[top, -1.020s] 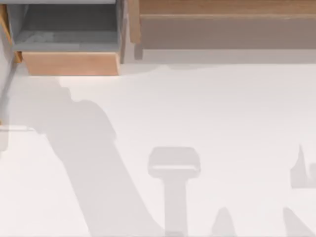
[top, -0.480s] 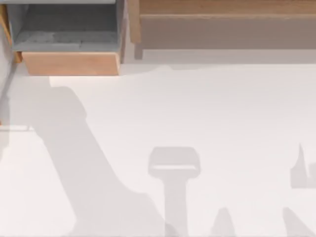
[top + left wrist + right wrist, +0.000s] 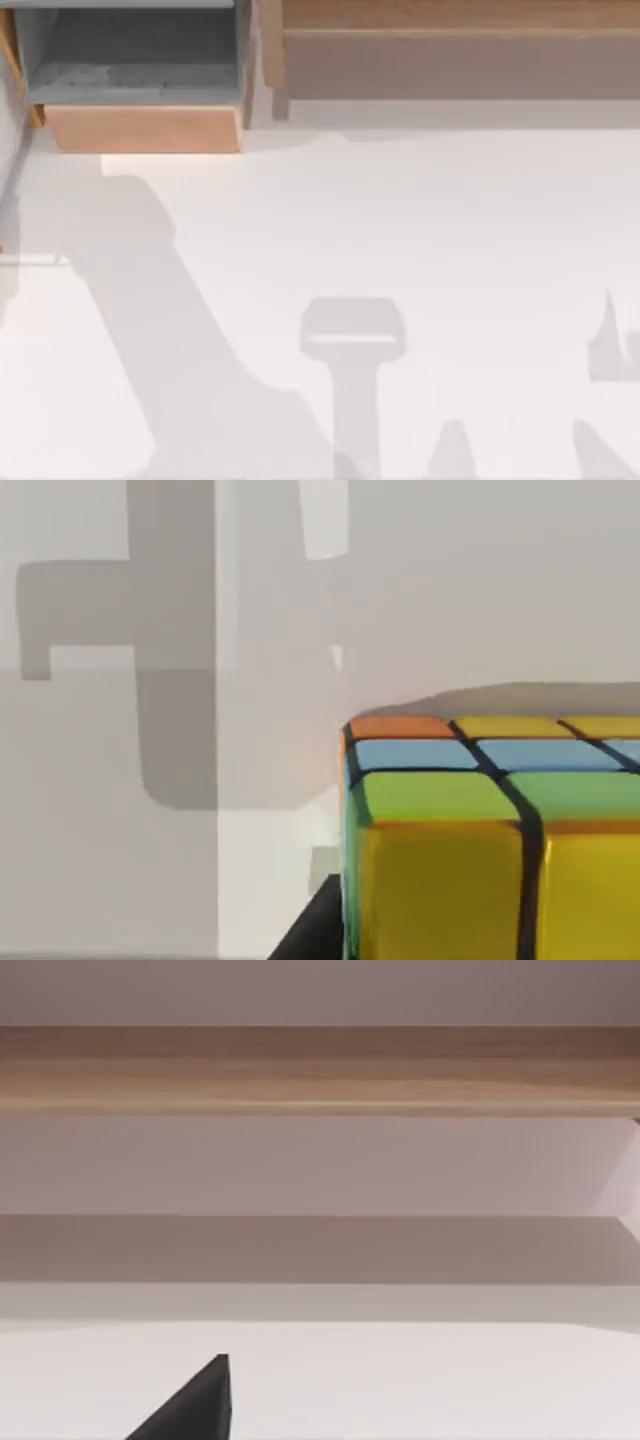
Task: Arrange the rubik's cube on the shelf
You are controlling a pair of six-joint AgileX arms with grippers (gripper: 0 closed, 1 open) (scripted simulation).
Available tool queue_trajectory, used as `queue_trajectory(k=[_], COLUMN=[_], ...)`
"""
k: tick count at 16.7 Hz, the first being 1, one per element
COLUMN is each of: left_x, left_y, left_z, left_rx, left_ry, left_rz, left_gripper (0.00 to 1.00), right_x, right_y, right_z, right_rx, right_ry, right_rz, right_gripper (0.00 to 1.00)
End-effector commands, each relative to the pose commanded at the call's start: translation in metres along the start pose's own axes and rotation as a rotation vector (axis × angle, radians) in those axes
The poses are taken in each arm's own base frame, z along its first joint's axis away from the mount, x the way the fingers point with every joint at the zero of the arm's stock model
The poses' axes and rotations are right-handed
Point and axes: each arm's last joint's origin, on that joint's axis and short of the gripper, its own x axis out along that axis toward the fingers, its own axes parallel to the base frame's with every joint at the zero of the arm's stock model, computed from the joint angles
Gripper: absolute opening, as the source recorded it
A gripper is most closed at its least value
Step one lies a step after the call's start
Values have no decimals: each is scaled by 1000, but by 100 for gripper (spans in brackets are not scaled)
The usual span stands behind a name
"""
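Top view: the shelf (image 3: 460,15) is running along the far edge at the right, light-brown ledge on top, taupe-grey front panel below it, a wooden upright at its left end. Beside it at the far left, a grey box compartment (image 3: 140,60) with a light wood front is sitting on the white surface (image 3: 420,220). Grey arm shadows are lying across the surface, one broad diagonal on the left, narrower ones near the bottom edge at centre and right.

Left wrist view: the rubik's cube (image 3: 500,830) is sitting very close to the camera, yellow face toward it, green, blue, orange and yellow squares on the upper face, dark grid lines between. A dark finger (image 3: 312,930) of the left claw is showing right against the cube's edge; cannot tell whether the left claw is clamped on it or apart.

Right wrist view: the shelf (image 3: 320,1070) is facing the camera as a wooden band with a pale panel beneath. One dark fingertip (image 3: 195,1405) of the right claw is poking in over the surface; cannot tell its state either.
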Motion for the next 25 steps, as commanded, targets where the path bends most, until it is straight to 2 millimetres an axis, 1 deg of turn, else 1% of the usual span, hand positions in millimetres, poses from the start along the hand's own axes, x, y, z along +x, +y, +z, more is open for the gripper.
queue_trajectory(k=[6, 7, 16, 17, 19, 22, 25], left_x=[0, 0, -1, -5, -21, -41, -44], left_y=[0, 0, 2, 4, 6, 2, 0], left_z=[0, 0, -1, -3, -8, -11, -8], left_rx=[0, 0, -5, -21, -60, -97, -86], left_ry=[0, 0, 0, 1, -4, -2, 4], left_rz=[0, 0, -2, -13, -46, -92, -84], left_gripper=[2, 0, 0, 0, 0, 0, 0], right_x=[0, 0, 0, 0, 0, 0, 0], right_y=[0, 0, 0, 0, 0, 0, 0], right_z=[0, 0, 0, 0, 0, 0, 0], right_rx=[0, 0, 0, 0, 0, 0, 0], right_ry=[0, 0, 0, 0, 0, 0, 0], right_rz=[0, 0, 0, 0, 0, 0, 0], right_gripper=[100, 100, 100, 100, 100, 100, 100])
